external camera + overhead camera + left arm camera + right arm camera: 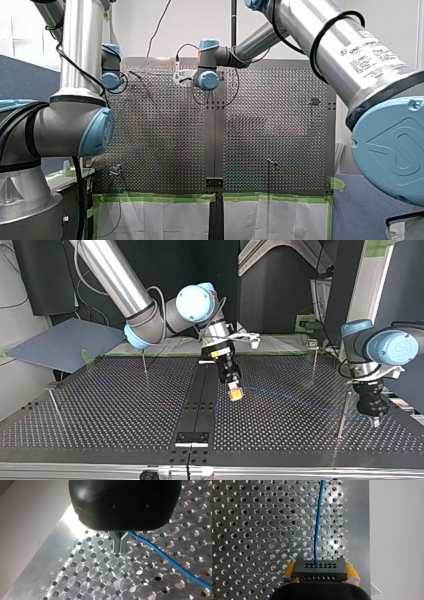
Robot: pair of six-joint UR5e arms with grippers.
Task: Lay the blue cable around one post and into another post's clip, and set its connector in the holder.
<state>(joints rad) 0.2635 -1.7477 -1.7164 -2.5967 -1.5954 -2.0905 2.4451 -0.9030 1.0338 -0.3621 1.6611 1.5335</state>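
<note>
In the top view my right gripper point(234, 393), with yellow pads, hangs tilted over the table's middle. The right wrist view shows it point(319, 571) shut on a black connector block point(320, 569), with the blue cable point(318, 520) running straight ahead over the perforated plate. The cable point(295, 392) arcs faintly across the table toward my left gripper point(374, 419) at the top view's right. In the left wrist view its metal fingers point(119, 545) stand pressed together just above the plate. There the cable point(165, 557) comes out from beside them and trails away.
Thin posts stand on the table point(100, 410): two point(144, 362) point(54, 405) at the top view's left and two point(314, 365) point(344, 412) at its right, the last one close beside my left gripper. A black plate point(192, 437) sits on the centre strip near the table's near edge.
</note>
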